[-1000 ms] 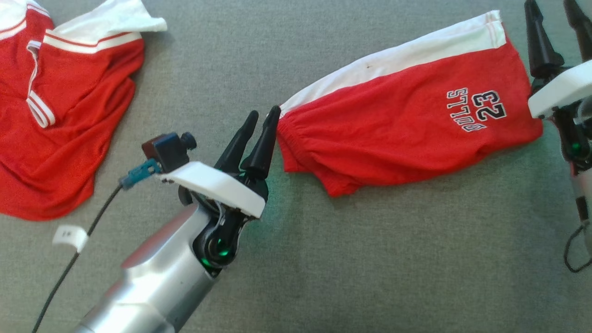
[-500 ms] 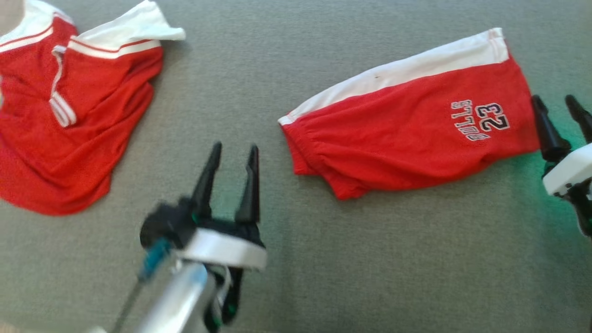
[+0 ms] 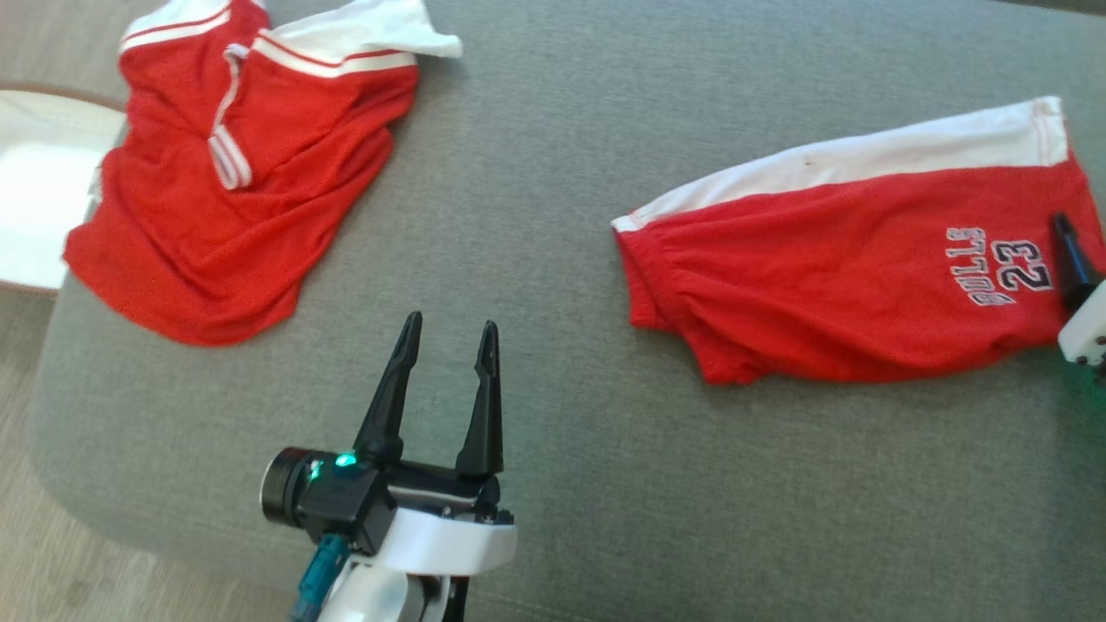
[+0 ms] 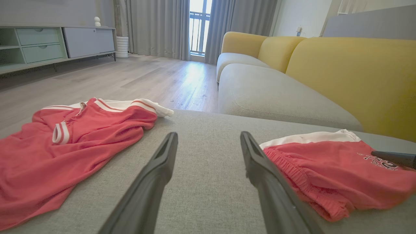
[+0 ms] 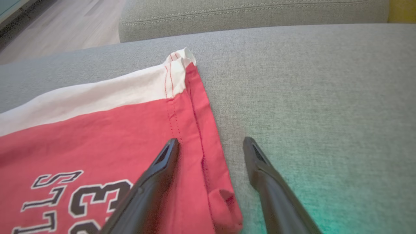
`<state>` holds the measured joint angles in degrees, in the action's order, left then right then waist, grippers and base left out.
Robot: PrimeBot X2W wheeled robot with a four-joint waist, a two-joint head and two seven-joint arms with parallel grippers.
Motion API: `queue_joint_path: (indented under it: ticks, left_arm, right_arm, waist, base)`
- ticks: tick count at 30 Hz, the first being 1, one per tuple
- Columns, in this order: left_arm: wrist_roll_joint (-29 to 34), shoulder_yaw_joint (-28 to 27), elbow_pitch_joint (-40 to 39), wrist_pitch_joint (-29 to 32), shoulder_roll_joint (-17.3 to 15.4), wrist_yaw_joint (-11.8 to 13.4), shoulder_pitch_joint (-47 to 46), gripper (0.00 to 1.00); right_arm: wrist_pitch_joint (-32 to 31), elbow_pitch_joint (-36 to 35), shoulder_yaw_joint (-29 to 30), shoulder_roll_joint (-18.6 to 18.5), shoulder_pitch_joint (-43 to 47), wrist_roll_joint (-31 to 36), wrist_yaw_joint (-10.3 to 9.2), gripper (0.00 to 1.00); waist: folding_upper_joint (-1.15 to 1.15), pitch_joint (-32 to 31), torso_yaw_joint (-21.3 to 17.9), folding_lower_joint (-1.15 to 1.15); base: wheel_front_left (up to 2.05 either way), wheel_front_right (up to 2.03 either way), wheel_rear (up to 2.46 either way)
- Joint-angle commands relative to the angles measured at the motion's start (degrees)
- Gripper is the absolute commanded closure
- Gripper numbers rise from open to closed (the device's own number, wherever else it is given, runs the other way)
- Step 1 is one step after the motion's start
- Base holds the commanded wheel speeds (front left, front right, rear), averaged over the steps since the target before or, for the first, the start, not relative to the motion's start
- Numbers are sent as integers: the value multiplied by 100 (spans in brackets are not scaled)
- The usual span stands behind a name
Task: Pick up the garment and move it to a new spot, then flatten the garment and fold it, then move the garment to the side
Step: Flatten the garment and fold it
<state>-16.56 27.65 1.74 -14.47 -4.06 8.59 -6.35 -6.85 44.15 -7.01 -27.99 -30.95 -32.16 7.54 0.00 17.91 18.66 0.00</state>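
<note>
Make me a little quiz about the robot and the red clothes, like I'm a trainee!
1. True or false: the left gripper is holding the red shorts.
2. Which number is printed on the shorts? A) 7 B) 23 C) 45
3. What do the shorts and the crumpled red jersey both lie on?
Key: 1 false, its jaws stand open over bare fabric, apart from the shorts; 2 B; 3 the grey sofa cushion.

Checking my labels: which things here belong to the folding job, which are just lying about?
Job: folded red-and-white shorts printed BULLS 23; open left tool; open right tool; grey fabric cushion (work surface).
Lying about: crumpled red-and-white jersey; yellow sofa back.
</note>
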Motion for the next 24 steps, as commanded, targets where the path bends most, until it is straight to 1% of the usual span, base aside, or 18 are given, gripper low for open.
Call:
queue_joint_path:
  ticks: [1, 4, 5, 6, 9, 15, 18, 24]
  left_arm:
    - [62, -252, -183, -52, 52, -38, -21, 0]
    - [95, -288, -183, -52, 72, -69, -1, 0]
    - [106, -309, -182, -52, 80, -82, 3, 0]
    - [117, -333, -181, -52, 86, -92, 6, 0]
    - [144, -398, -175, -52, 101, -125, 5, 0]
    - [209, -508, -142, -52, 113, -211, -24, 0]
    - [248, -563, -133, -52, 115, -233, -6, 0]
    - [289, -605, -148, -52, 117, -271, -27, 0]
  right_arm:
    - [-45, 93, -56, -133, -83, 59, -5, 0]
    - [-114, 233, -122, -92, -147, 6, -5, 2]
    - [-159, 269, -170, -71, -171, -45, -5, 58]
    - [-201, 274, -235, -55, -188, -99, -5, 99]
    - [-216, 238, -386, -55, -236, -250, -5, 100]
    - [116, 268, -475, -223, -312, -364, -5, 100]
    - [195, 314, -490, -372, -312, -376, -5, 100]
    - [258, 389, -436, -801, -284, -358, -5, 100]
  waist:
    - [0, -33, 87, 0]
    - [0, -33, 107, 0]
    - [0, -30, 107, 0]
    - [0, -26, 96, 0]
    - [0, -26, 6, 0]
    - [0, -145, -356, 0]
    - [0, -219, -606, 0]
    - [0, -189, -1047, 0]
  base:
    - [0, 0, 0]
    - [0, 0, 0]
    - [0, 0, 0]
    - [0, 0, 0]
    - [0, 0, 0]
    - [0, 0, 0]
    - [0, 0, 0]
    - [0, 0, 0]
